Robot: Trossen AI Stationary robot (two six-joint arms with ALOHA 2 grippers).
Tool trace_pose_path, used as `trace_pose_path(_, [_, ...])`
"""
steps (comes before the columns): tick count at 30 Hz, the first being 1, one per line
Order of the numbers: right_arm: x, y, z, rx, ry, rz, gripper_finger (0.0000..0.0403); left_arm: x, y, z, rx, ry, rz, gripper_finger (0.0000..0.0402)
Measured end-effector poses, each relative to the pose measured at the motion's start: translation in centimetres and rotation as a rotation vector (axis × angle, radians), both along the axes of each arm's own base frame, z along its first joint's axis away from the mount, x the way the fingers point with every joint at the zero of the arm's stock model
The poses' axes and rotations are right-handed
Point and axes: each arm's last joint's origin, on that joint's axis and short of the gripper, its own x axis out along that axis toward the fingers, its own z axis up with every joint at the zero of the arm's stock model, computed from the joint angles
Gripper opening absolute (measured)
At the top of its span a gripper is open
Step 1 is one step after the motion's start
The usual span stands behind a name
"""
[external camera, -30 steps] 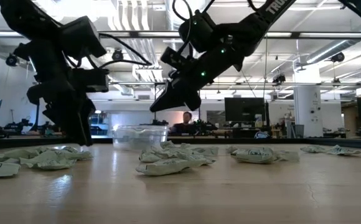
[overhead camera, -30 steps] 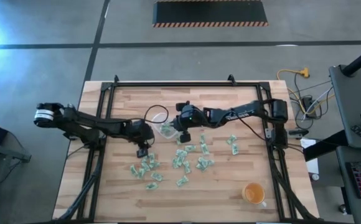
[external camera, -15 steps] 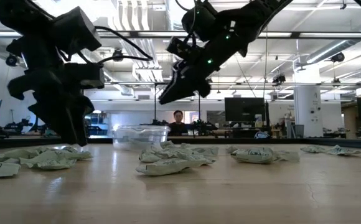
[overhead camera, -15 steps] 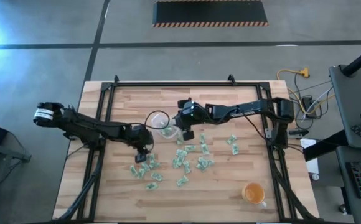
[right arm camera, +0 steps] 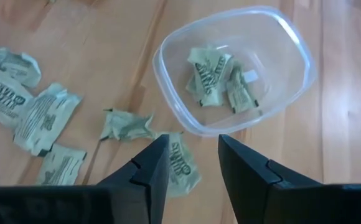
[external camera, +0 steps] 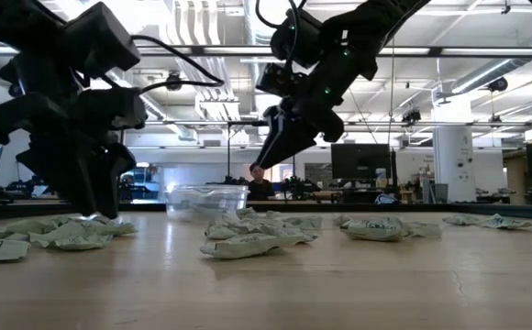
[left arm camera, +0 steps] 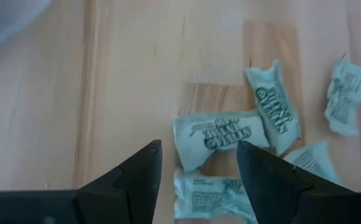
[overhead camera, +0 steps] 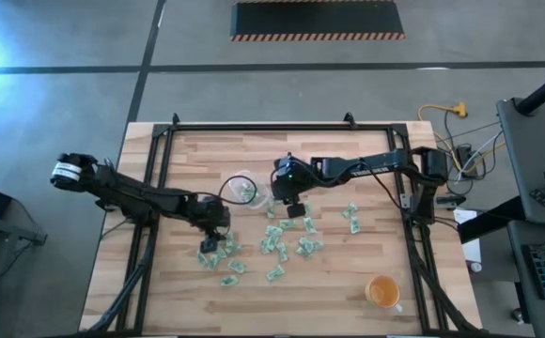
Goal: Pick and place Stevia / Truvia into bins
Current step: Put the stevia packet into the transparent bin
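Right wrist view: Truvia packets inside clear tub

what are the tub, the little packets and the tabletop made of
Tub: looks like thin clear plastic, glossy; the wood grain and the packets inside show through its wall.
Packets: probably paper, matte pale green and white with printed lettering; several are creased and crumpled.
Tabletop: seems to be light wood in joined strips, with visible grain and a smooth finish.
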Motion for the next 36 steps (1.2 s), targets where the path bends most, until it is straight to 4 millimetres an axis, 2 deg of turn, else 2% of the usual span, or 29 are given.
trace_pose_path(10, [-0.4,0.1,-0.2,0.017,0.046,-0.012,0.0122,-0.6,0.1,-0.8,-0.001,0.011,0.007,0.0191])
trace_pose_path(17, [-0.4,0.1,-0.2,0.028,0.046,-0.026,0.0121,-0.3,0.0,-0.7,-0.002,-0.024,-0.001,0.0191])
trace_pose_path(27, [-0.4,0.1,-0.2,0.032,0.046,-0.032,0.012,0.3,0.0,-1.9,0.005,0.011,-0.011,0.0191])
trace_pose_path(36, [-0.5,0.1,-0.2,0.033,0.054,-0.032,0.0116,0.1,0.0,-0.6,0.01,-0.062,-0.032,0.0191])
